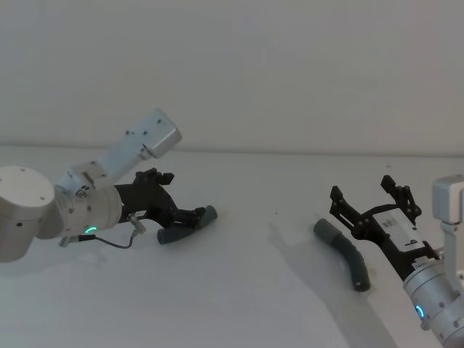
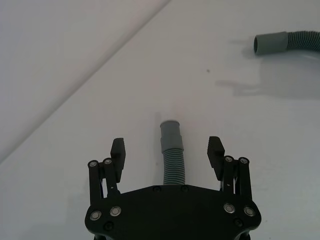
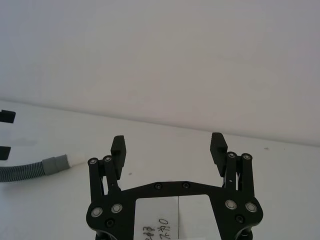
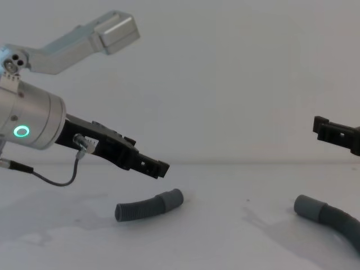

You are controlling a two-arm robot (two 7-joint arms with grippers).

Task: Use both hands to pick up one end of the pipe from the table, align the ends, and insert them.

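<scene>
Left arm: the left black plastic parallel-jaw gripper (image 2: 167,146) has its jaws spread wide and holds nothing. In its wrist view I see the short curved grey corrugated hose piece (image 2: 173,162) lying on the plain matte white table (image 2: 210,100). It runs between the two fingers (image 2: 118,150), clear of both. Its smooth grey cuff (image 2: 170,131) points away from the palm. From the chest view, the left gripper (image 4: 158,167) hangs above the short piece (image 4: 143,208) without touching it. The piece lies flat, cuff end toward the robot's right. The head view puts both at the left-centre of the table.

Right arm: the right black plastic parallel-jaw gripper (image 3: 169,146) is also wide open and empty. In the head view the right gripper (image 1: 366,192) is at the table's right side, just beside the longer grey corrugated hose piece (image 1: 346,252). The chest view shows it raised off the surface. The longer piece lies curved on the table, and its cuff end (image 1: 324,229) faces the short piece, well apart from it.

The right wrist view shows a ribbed hose ending in a cuff. This is the short piece.
</scene>
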